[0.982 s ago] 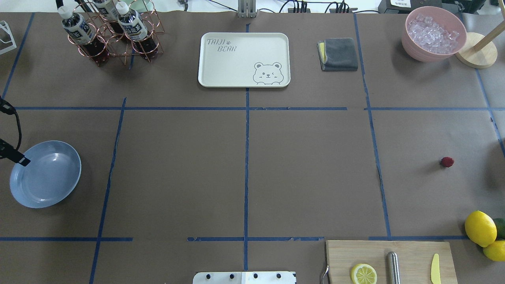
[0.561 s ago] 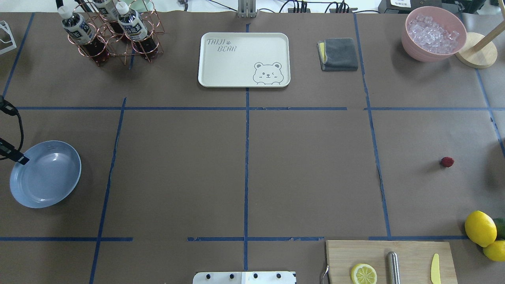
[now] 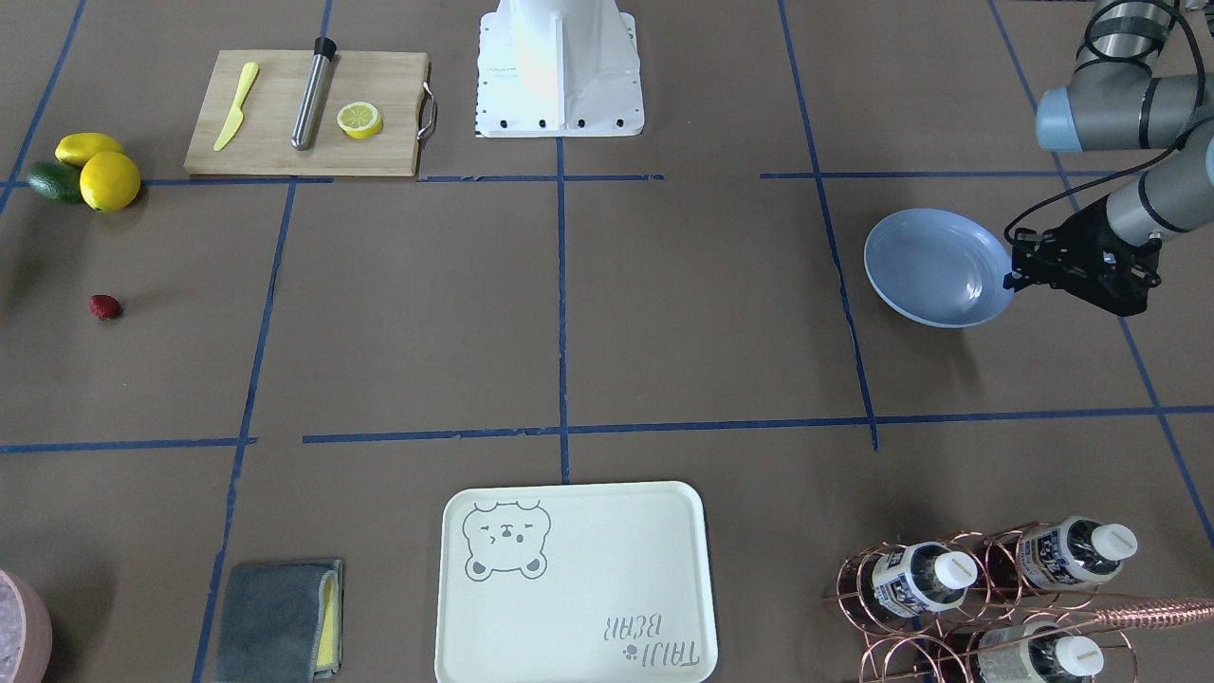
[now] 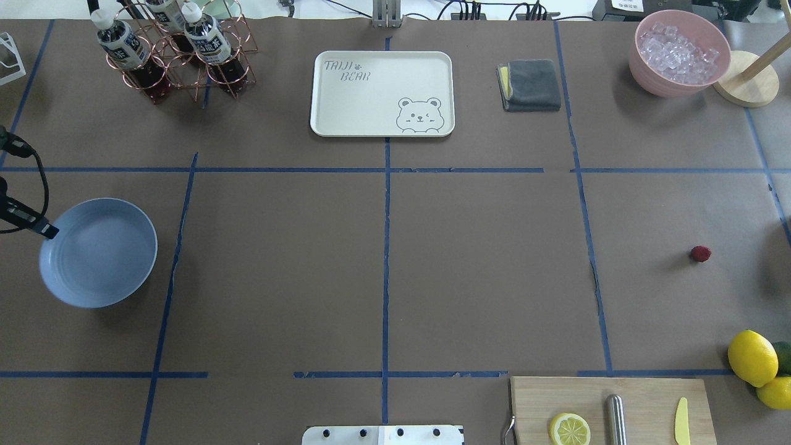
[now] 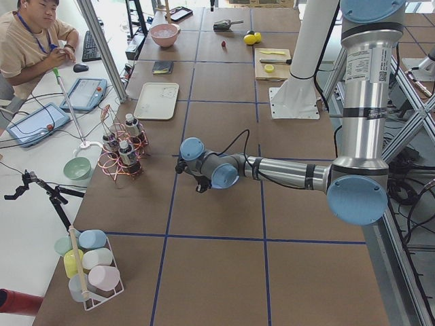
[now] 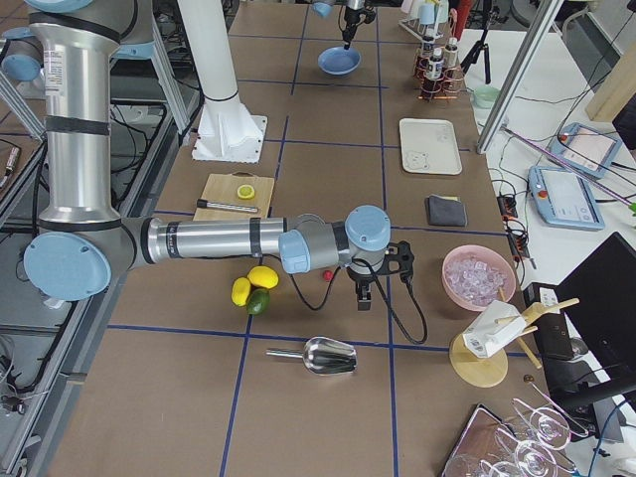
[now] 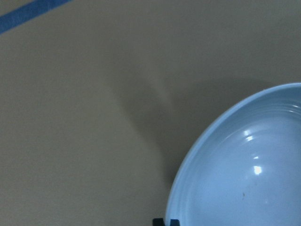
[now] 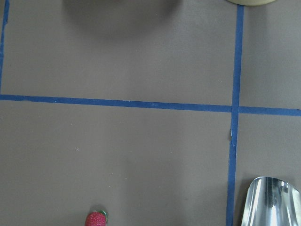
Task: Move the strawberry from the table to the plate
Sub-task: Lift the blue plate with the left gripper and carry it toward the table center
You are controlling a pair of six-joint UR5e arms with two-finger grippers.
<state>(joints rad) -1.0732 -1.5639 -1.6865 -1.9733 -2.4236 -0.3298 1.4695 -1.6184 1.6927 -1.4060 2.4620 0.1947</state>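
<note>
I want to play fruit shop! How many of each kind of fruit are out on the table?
Strawberry: 1
Whole lemons: 2
Cut lemon half: 1
Green fruit: 1
Total: 5

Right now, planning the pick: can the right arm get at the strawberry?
Probably yes. The right end effector hangs near the strawberry, which lies by itself on the table; the lemons sit apart.
</note>
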